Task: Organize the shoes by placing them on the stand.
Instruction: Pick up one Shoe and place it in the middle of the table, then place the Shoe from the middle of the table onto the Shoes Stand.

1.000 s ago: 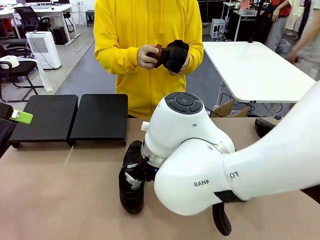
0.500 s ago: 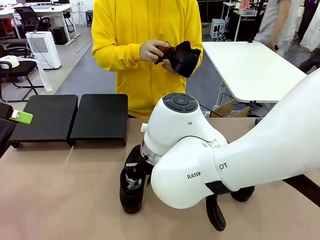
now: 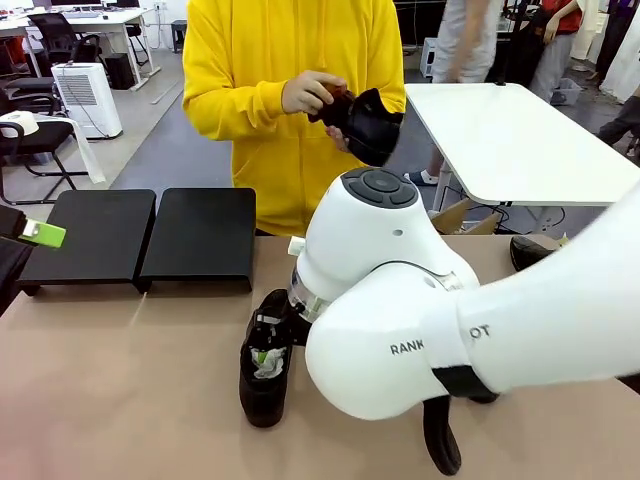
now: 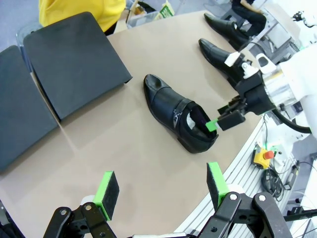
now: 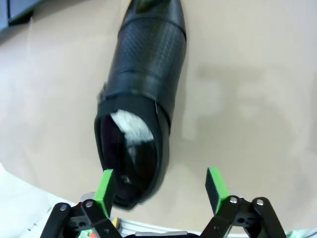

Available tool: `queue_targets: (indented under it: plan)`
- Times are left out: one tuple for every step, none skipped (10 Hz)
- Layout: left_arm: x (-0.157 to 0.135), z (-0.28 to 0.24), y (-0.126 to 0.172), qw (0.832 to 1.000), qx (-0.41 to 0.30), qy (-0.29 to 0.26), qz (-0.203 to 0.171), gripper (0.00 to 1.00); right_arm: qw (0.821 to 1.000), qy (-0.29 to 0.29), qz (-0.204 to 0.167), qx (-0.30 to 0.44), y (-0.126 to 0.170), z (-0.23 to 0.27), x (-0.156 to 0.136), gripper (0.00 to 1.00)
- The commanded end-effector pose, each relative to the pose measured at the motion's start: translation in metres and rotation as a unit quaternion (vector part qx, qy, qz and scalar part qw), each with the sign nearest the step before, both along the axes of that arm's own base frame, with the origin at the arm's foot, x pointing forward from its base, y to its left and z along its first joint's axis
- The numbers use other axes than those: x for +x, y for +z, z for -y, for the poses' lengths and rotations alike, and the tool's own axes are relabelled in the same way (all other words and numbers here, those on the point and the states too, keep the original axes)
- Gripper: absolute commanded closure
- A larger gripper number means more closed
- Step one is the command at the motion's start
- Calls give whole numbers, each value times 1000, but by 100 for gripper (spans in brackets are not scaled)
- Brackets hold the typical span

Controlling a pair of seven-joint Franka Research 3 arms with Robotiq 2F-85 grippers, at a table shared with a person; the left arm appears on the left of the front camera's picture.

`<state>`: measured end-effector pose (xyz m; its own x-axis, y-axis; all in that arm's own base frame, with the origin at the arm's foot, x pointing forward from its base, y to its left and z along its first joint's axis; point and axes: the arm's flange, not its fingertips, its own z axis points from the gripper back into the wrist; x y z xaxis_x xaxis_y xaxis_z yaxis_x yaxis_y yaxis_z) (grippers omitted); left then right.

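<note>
Because the shoe (image 3: 262, 398) lies on the table (image 3: 120, 385) short of the stand (image 3: 200, 235), our right gripper (image 5: 161, 186) hangs spread wide over its heel, likely for a grasp; our left gripper (image 4: 161, 187) waits open, empty.

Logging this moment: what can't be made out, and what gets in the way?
Front view: the white right arm covers one side of the glossy black leather shoe beside it.
Front view: the person's hands hide part of the dark item they hold.
Right wrist view: a finger of the right gripper overlaps the shoe's heel; contact unclear.
Left wrist view: the matte-black metal stand is cut by the left edge.
</note>
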<state>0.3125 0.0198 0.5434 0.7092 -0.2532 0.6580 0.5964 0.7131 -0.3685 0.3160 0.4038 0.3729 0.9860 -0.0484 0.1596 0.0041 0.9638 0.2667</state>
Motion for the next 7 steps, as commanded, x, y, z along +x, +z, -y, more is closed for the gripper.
queue_targets:
  plan:
    - [0, 0, -2, 1000, -9, -9, 7, 8, 1000, -6, 1, 6, -5, -3, 12, 0]
    - [0, 0, -2, 1000, -9, -9, 7, 8, 1000, -6, 1, 6, -5, -3, 12, 0]
    - [0, 0, -2, 1000, -9, -9, 7, 8, 1000, -6, 1, 6, -5, -3, 12, 0]
    - [0, 0, -2, 1000, -9, -9, 7, 8, 1000, -6, 1, 6, -5, -3, 12, 0]
    - [0, 0, -2, 1000, -9, -9, 7, 8, 1000, -6, 1, 6, -5, -3, 12, 0]
    - [0, 0, -2, 1000, -9, -9, 7, 8, 1000, -6, 1, 6, -5, -3, 12, 0]
    - [0, 0, -2, 1000, -9, -9, 7, 8, 1000, -6, 1, 6, -5, -3, 12, 0]
